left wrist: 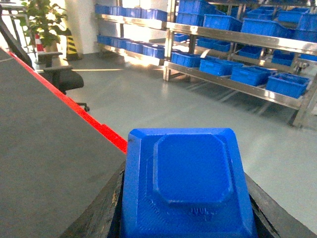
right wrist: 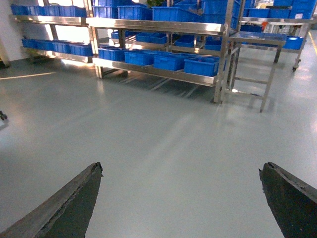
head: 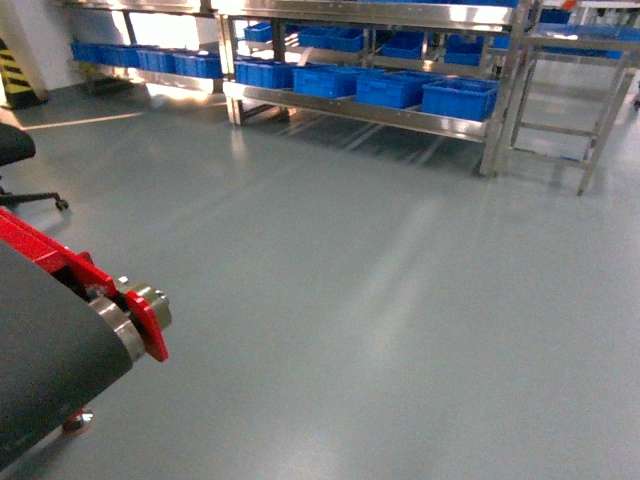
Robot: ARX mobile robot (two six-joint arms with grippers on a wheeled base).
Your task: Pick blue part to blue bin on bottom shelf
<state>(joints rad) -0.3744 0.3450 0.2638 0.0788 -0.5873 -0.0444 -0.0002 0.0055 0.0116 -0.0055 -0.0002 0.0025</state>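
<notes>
Right pincer (right wrist: 181, 198): two dark grey, rough-textured, tapered fingers (right wrist: 69, 206).

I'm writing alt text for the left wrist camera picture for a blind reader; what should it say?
A blue part fills the lower frame, held between the left gripper's dark fingers. Left of it runs a dark conveyor belt edged in red. Across the grey floor, steel racks hold rows of blue bins.

Left gripper (left wrist: 185, 218) clamped on blue part (left wrist: 185, 183), fingers flanking it. Right gripper (right wrist: 181, 198) jaws spread wide, nothing between.
</notes>
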